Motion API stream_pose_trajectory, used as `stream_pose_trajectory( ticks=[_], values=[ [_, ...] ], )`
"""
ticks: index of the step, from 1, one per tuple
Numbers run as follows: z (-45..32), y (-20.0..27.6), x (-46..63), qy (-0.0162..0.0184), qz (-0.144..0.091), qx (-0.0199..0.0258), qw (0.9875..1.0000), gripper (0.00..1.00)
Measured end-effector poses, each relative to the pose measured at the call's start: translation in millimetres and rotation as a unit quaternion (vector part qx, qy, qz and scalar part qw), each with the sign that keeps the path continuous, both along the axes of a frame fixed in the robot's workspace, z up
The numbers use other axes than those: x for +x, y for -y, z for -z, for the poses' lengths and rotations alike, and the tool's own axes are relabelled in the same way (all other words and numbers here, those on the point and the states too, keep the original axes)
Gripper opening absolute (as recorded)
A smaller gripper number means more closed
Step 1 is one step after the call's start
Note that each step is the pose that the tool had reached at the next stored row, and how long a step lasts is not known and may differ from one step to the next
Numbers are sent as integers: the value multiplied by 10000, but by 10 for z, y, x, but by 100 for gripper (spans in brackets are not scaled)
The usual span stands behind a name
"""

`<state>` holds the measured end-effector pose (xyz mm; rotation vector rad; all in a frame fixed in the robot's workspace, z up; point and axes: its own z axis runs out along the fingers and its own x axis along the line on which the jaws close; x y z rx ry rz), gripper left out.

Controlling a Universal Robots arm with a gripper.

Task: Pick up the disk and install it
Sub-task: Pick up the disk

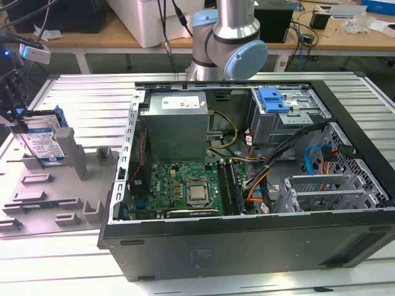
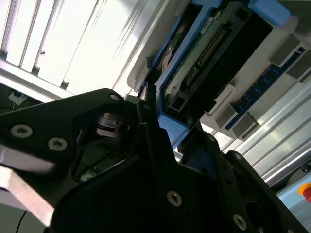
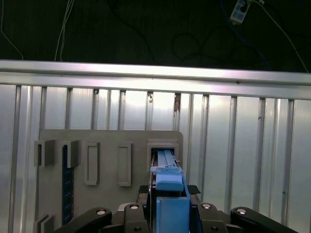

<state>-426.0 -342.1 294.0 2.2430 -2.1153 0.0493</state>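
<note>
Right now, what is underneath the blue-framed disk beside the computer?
The grey fixture tray, with a rectangular slot right below the disk. The disk's blue edge covers the slot's inside.

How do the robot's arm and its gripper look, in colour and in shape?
The arm is a silver metal tube with rounded grey joints and light-blue round caps. The gripper is matt black, built of flat angular links with silver screw heads.

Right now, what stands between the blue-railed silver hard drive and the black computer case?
In the exterior view, two grey moulded uprights: a tall post beside the disk, then a lower block.
</note>
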Motion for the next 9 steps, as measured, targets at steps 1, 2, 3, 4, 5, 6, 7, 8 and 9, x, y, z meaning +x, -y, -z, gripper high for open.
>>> stream_pose_trajectory(
  ticks=[1,2,3,4,5,6,7,8,9],
  values=[
    [0,0,0,0,0,0,10000,44],
    [-1,0,-1,-1,0,0,10000,44],
    [-1,0,-1,-1,0,0,10000,51],
    [-1,0,-1,-1,0,0,10000,51],
    [-1,0,-1,-1,0,0,10000,51],
    [-1,0,-1,-1,0,0,10000,51],
    [-1,0,-1,-1,0,0,10000,51],
    [-1,0,-1,-1,0,0,10000,51],
    [-1,0,-2,-1,0,-1,10000,51]
  ],
)
